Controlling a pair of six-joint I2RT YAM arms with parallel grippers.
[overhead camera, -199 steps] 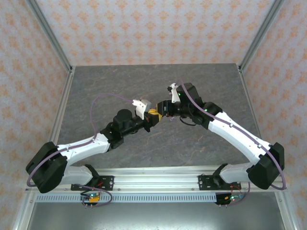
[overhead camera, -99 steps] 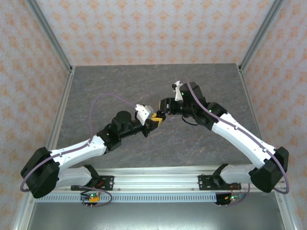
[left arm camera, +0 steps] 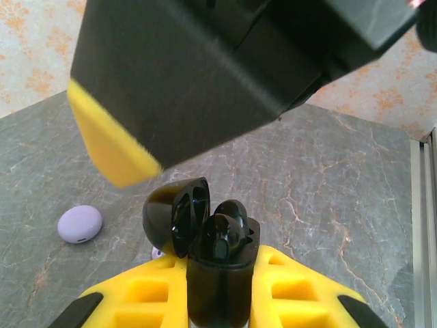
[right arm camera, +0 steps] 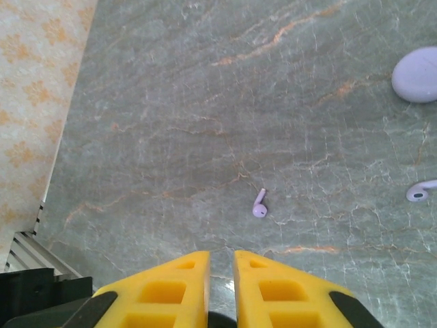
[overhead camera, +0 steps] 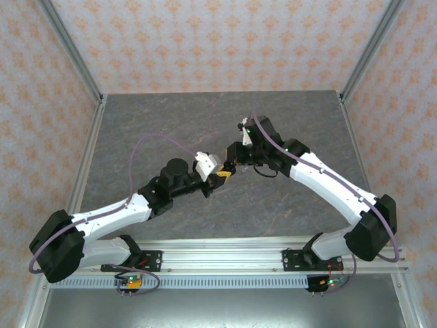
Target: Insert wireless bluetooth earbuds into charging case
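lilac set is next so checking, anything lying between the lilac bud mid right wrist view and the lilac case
Nothing visible: only bare table lies between that lilac earbud and the lilac case. The case looks closed, though.

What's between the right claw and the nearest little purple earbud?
Nothing; the right wrist view shows bare table between the right claw and that earbud.

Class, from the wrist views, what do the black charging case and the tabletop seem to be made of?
Black charging case: probably moulded plastic, glossy, judging by soft highlights on its open lid. Tabletop: grey stone or stone-print laminate, fairly matte, with pale and orange veins; the look leaves it open.
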